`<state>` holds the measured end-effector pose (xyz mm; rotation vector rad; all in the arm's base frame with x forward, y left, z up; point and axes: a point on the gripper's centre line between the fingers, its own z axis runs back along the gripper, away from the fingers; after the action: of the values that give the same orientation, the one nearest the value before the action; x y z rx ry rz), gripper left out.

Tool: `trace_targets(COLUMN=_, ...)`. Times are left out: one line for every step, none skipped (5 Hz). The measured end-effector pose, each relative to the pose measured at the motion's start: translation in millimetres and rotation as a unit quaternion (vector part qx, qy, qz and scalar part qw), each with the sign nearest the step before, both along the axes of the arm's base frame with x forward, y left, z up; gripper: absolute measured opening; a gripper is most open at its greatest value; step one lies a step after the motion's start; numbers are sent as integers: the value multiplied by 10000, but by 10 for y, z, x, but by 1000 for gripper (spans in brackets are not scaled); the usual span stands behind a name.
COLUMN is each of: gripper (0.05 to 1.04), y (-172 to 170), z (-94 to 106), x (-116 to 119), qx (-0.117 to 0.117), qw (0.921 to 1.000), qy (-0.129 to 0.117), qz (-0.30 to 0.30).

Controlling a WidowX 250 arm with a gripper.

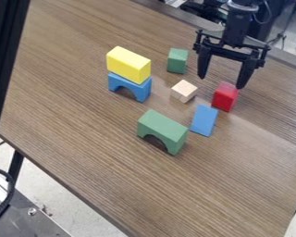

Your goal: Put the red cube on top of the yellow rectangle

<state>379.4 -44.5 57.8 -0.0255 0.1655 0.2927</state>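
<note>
My gripper point(221, 82) hangs open at the upper right, its two fingers apart with nothing held between them. The red block point(225, 97) stands on the table just below the gripper in the view, near the right fingertip; whether they touch I cannot tell. On the left, the yellow rectangle point(128, 65) lies lengthwise on top of a blue arch point(130, 86).
A green block point(177, 60) stands between the yellow rectangle and the gripper. A small wooden cube point(184, 90) and a flat blue piece point(203, 120) lie left of and below the red block. A green arch point(162, 131) stands nearer the table's front edge.
</note>
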Motion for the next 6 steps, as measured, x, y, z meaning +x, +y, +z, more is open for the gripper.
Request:
trace_targets(gripper=999, y=-22, z=-2, x=28, qx=-85, qw=9999, qy=-85, qz=43)
trace_targets(gripper=999, y=-55, z=-3, x=31, qx=-85, qw=9999, qy=-103, qz=69)
trace_targets(gripper=999, y=-92, z=58, x=44, qx=-119, qw=9995, qy=-274, qz=70)
trace_targets(gripper=999, y=-144, z=42, x=37, qx=-280, qw=9989, qy=-362, qz=-116)
trace_targets(gripper=999, y=-146, z=-21, x=19, qx=-251, qw=9988, qy=-299, qz=-306)
trace_targets(gripper=999, y=-240, z=-77, x=-2, qx=-169, qw=9982, qy=-250, qz=-523)
